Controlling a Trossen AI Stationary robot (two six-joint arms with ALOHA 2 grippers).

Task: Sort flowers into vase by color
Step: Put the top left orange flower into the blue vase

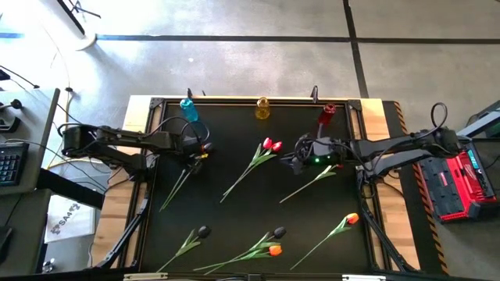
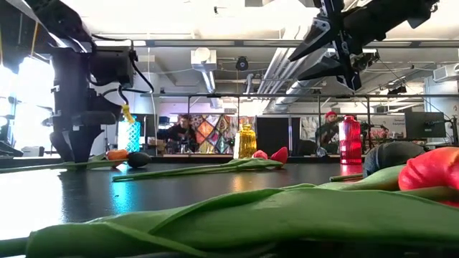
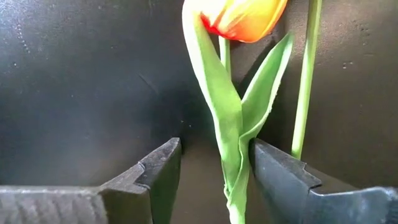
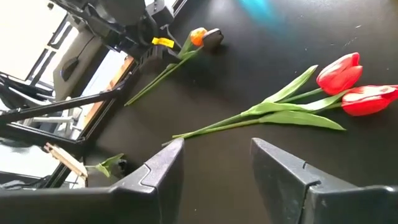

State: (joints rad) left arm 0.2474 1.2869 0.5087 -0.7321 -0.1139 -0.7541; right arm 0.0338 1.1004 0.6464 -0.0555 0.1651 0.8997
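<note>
The step in hand is a pick-up. The left end effector [image 3: 211, 177] sits low over the black table [image 1: 234, 218] near its far left, fingers spread and straddling the stem and leaves of an orange tulip [image 3: 239, 18]; one finger [image 3: 280, 174] seems to touch a leaf, though nothing is clamped yet. A black tulip [image 4: 212, 37] lies just beside the orange head. The next move calls for closing on the stem, lifting, and carrying it to a vase; the yellow vase [image 1: 262, 108] at the far edge looks the likeliest match. The right end effector [image 4: 214, 165] hovers released above the two red tulips [image 1: 271, 145] mid-table. Other flowers lie scattered nearer the front.
</note>
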